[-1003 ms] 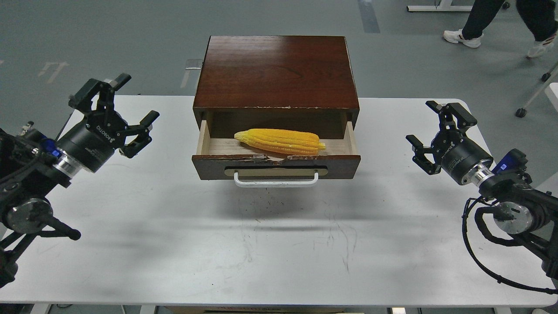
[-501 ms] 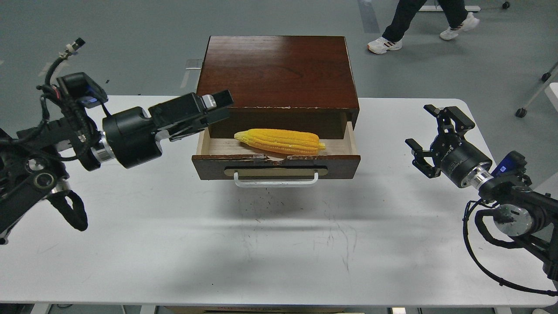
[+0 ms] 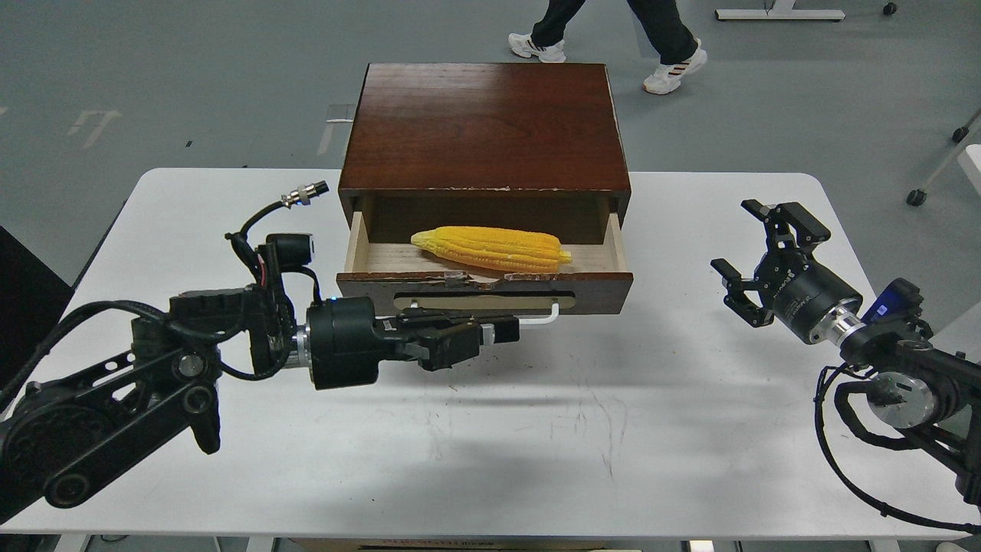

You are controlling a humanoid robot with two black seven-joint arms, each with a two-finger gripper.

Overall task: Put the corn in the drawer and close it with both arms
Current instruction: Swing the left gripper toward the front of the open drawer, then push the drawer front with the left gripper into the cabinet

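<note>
Corn [image 3: 492, 249] in open drawer [image 3: 486, 291], left gripper [image 3: 502, 331] at its front (fingers together), right gripper [image 3: 755, 264] spread, well apart.

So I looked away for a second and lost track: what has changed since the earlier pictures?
The left claw swung from out at the left, past the drawer's upper left corner, down to just in front of the drawer front, by the white handle, fingers together. Nothing was grasped or released. A walker behind moved leftward. The corn, open drawer and open right claw hardly changed.
</note>
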